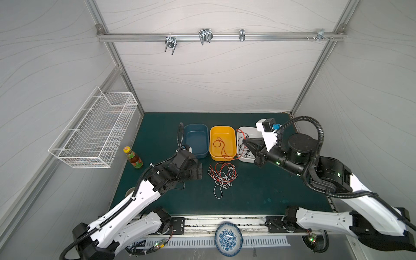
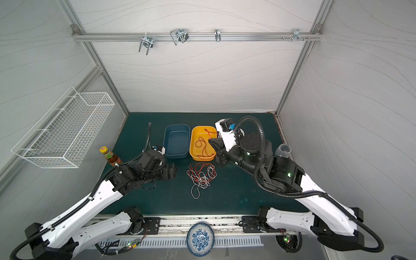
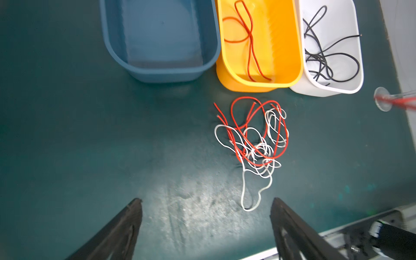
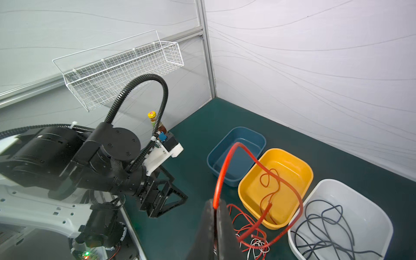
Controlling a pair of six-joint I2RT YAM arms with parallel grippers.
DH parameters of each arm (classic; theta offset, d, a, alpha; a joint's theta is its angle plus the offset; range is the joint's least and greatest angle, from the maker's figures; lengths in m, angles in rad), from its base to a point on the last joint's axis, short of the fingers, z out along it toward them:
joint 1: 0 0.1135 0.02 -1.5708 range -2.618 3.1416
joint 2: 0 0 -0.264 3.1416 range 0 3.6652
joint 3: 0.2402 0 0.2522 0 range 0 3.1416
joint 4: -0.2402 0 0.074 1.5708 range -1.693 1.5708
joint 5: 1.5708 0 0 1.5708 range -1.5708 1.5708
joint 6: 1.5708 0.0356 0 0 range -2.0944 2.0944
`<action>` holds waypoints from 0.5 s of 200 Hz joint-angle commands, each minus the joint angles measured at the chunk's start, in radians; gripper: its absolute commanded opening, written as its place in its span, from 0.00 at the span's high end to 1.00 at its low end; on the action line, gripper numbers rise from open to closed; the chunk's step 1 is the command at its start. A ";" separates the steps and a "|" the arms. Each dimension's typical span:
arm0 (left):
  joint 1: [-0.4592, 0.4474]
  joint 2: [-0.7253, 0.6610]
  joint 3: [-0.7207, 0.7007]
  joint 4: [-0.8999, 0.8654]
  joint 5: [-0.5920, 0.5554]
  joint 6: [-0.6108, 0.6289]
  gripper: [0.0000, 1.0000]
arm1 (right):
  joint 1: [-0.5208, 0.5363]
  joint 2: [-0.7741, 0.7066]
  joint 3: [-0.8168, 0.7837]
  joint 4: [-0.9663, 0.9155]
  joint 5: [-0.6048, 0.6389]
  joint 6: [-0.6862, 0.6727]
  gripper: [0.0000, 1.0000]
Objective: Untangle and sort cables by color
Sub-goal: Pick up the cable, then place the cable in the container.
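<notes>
Left claw (image 3: 207, 200) spread wide, red and white tangle (image 3: 252, 139) on the mat (image 3: 90, 135) just ahead of its tips, right claw (image 4: 216, 202) pressed together pinching a red cable (image 4: 221, 175) looped up over the yellow tub (image 4: 292, 166), black cables (image 4: 315, 244) in the white tub (image 4: 371, 213) just beyond.
</notes>
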 commanded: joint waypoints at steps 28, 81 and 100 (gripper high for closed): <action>0.059 -0.024 0.029 -0.003 -0.083 0.133 0.04 | -0.114 0.050 0.007 -0.004 -0.041 -0.045 1.00; 0.073 -0.062 -0.033 0.032 -0.139 0.137 0.01 | -0.370 0.136 -0.011 0.078 -0.309 0.058 1.00; 0.072 -0.056 -0.033 0.028 -0.156 0.132 0.01 | -0.415 0.184 -0.006 0.102 -0.345 0.071 1.00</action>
